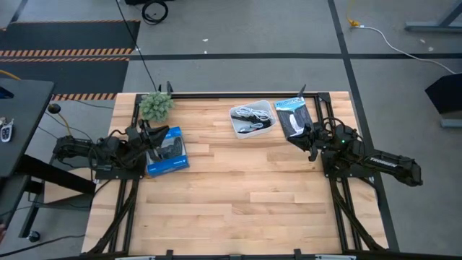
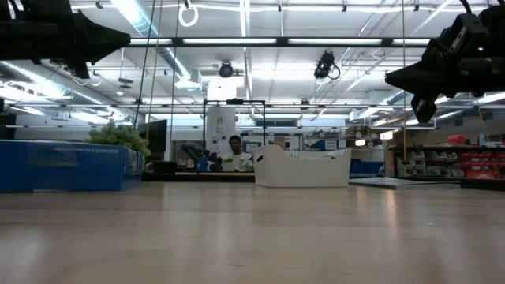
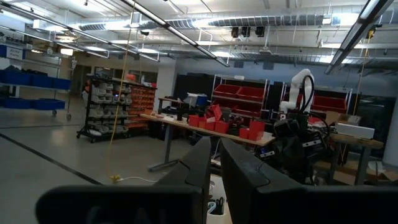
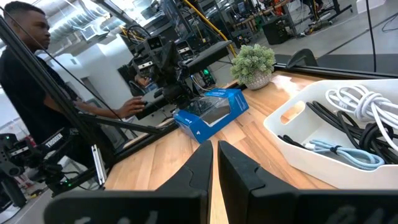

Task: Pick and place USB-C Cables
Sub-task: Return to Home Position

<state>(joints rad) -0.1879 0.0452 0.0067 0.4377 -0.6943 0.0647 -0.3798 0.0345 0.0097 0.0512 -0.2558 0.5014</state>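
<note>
Over the wooden table (image 1: 245, 189) (shelving (image 3: 107, 107) beyond), left gripper (image 3: 215, 145) and right gripper (image 4: 215, 145) show fingers together.

On my overhead feed 1 pale butcher-block wooden table (image 1: 245, 188), 1 blue cardboard box with a black picture (image 1: 172, 153) near its left edge, 1 small green leafy potted plant (image 1: 156, 105) just behind that box, 1 flat black-and-blue packet (image 1: 292, 119) toward the far right, and on my right wrist feed 1 person in dark clothing (image 4: 37, 81) beyond the table

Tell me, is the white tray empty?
No. White, black and light blue cables lie coiled inside the tray.
</note>
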